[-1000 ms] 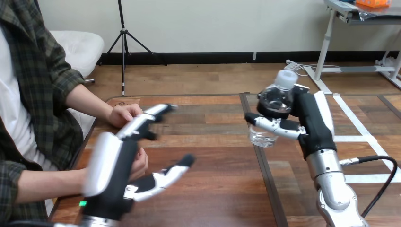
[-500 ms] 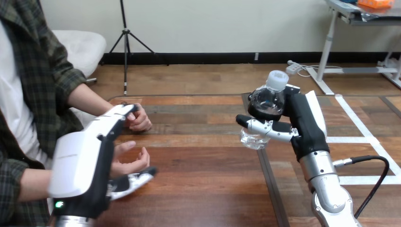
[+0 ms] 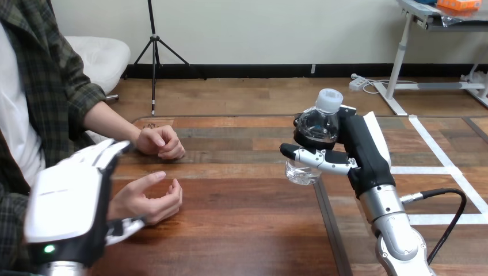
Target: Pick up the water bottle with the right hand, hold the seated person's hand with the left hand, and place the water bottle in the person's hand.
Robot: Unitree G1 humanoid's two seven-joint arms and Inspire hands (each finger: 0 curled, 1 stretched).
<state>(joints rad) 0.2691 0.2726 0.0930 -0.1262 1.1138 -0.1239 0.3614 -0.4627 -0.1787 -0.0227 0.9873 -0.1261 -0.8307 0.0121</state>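
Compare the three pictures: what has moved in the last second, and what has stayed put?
The left hand swung toward the view's left, drawing alongside the person's open hand, fingers straight, not gripping it. The right hand carried the bottle slightly leftward. Its grip on the bottle is unchanged; the person's fist stayed put.

Left hand point(image 3: 69, 195) fingers straight; right hand point(image 3: 361, 152) raised, fingers curled.
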